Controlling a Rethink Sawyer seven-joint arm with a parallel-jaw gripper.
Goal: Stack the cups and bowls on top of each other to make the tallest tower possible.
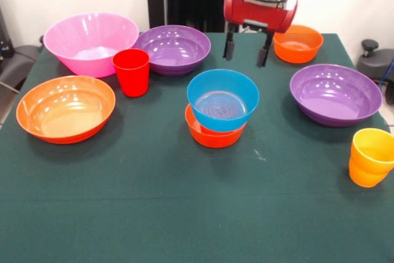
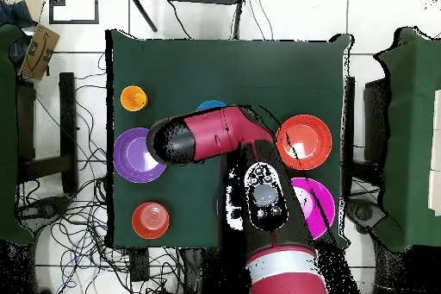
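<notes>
My gripper (image 1: 246,50) hangs open and empty above the far middle of the table, behind the tower. The tower is a blue bowl (image 1: 223,98) resting slightly tilted in a small orange bowl (image 1: 212,135). A red cup (image 1: 131,71) stands to the left. A yellow-orange cup (image 1: 371,152) at the right edge seems nested in an orange cup (image 1: 364,177). Two wide purple bowls lie at far centre-left (image 1: 173,47) and at right (image 1: 335,93). A second small orange bowl (image 1: 298,42) is at far right. In the overhead view the arm hides the gripper and most of the blue bowl (image 2: 211,106).
A large pink bowl (image 1: 91,41) sits at far left, with a large orange bowl (image 1: 65,107) in front of it. The green table (image 1: 184,214) is bare along its near side. In the overhead view, the arm (image 2: 215,135) covers the table's middle.
</notes>
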